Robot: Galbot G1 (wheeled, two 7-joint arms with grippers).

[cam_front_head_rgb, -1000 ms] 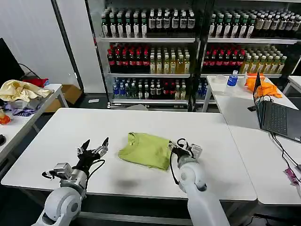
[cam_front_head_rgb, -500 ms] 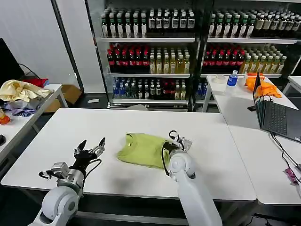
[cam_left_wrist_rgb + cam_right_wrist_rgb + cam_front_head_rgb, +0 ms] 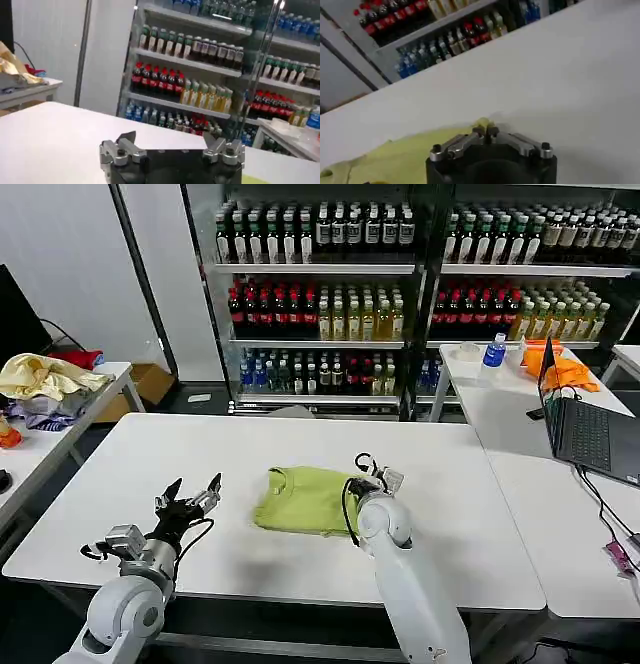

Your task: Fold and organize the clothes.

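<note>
you see a plain lime-green t-shirt (image 3: 305,500) on a white worktop (image 3: 120,484), with no pattern on its upper face. your left tool (image 3: 188,499) is black with silver metal parts, and your right tool (image 3: 486,131) shows the same black body and silver fingers (image 3: 492,132). both arms are pale grey. on the side table, you have a pale yellow and grey heap (image 3: 40,384), and farther right a bright orange cloth (image 3: 565,369). the shelf bottles (image 3: 270,309) run red, yellow and blue.
</note>
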